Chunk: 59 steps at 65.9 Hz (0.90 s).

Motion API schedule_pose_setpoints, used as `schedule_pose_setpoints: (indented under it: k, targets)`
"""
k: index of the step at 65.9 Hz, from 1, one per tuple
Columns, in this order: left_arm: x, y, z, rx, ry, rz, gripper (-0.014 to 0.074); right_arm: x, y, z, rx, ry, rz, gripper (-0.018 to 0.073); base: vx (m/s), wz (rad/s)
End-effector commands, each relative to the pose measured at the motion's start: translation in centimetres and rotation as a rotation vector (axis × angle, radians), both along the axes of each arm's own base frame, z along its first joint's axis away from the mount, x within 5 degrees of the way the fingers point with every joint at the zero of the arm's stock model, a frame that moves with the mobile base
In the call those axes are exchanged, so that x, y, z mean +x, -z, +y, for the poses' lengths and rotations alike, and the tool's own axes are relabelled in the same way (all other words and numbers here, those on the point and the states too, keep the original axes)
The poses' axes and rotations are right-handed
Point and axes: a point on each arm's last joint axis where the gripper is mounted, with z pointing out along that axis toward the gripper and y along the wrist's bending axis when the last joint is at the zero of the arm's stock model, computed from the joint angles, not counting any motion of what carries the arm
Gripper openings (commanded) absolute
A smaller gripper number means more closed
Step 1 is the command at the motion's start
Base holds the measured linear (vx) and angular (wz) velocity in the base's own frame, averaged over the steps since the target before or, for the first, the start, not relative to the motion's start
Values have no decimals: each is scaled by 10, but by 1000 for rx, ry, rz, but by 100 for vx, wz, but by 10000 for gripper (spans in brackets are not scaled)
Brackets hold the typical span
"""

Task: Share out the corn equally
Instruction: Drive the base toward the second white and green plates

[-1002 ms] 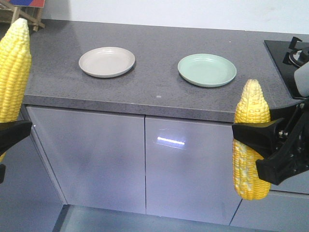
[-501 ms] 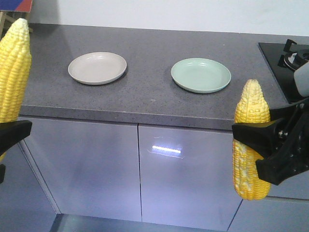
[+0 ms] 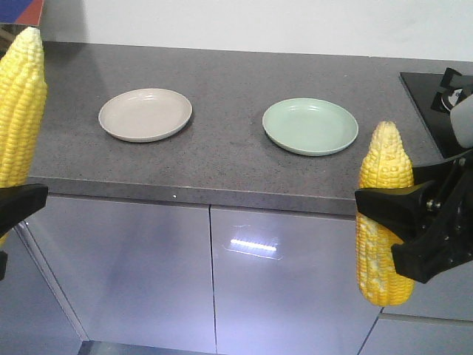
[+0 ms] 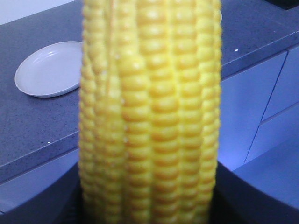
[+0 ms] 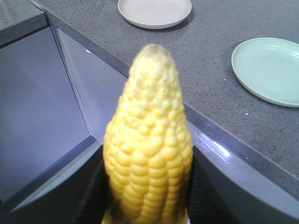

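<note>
Corn cob (image 3: 21, 111) stays clamped in left hand (image 3: 13, 222), 2nd cob (image 3: 384, 159) in right hand (image 3: 395, 233). Counter (image 3: 222, 166) now nearer; beige plate (image 3: 145, 115) and green plate (image 3: 310, 126) empty.

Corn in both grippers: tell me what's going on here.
Each arm holds a cob upright: the left gripper grips the left cob, the right gripper the right cob, both out in front of the counter. The beige plate and the green plate on it are empty, so no corn is placed yet.
</note>
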Motion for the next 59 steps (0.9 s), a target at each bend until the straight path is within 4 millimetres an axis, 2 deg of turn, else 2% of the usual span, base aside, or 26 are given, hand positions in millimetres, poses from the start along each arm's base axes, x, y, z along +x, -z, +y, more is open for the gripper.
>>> schedule_pose_setpoints:
  k: [1,59]
  targets:
    - [1,-14,0,-54,-8,-78,299,0,-15,-1,50,16,-86,228,9,-1]
    - [1,-14,0,-54,-8,-78,299,0,-15,-1,50,16,-86,228,9,-2]
